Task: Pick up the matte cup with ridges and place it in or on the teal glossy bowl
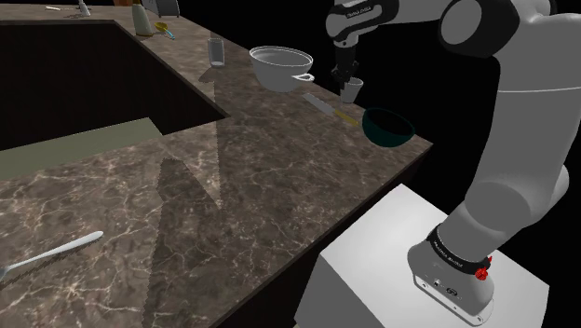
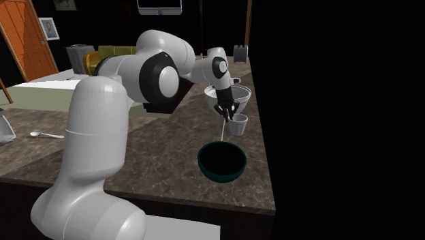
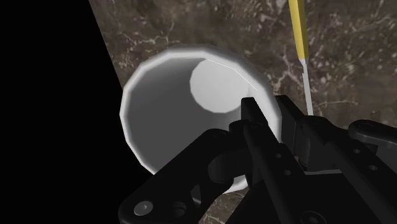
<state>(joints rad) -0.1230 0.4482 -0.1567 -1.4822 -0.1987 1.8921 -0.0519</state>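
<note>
A small white cup [image 1: 352,90] hangs from my black gripper [image 1: 348,76], which is shut on its rim. In the wrist view one finger sits inside the cup [image 3: 184,95] and the other outside its wall, the gripper [image 3: 267,111] pinching the rim between them. The cup [image 2: 238,125] appears to hang slightly above the marble counter, beyond the teal bowl [image 2: 222,161] as the second exterior view shows it. That dark teal glossy bowl [image 1: 386,127] stands near the counter's edge, a short way from the cup and nearer the arm's stand. My gripper [image 2: 230,116] points down.
A large white handled bowl [image 1: 279,65] stands just behind the cup. A yellow-handled utensil [image 1: 335,110] lies on the counter between cup and teal bowl. A glass [image 1: 216,51] and a deep sink recess [image 1: 84,84] lie farther to the shoulder view's left. A spoon [image 1: 56,252] rests near the front.
</note>
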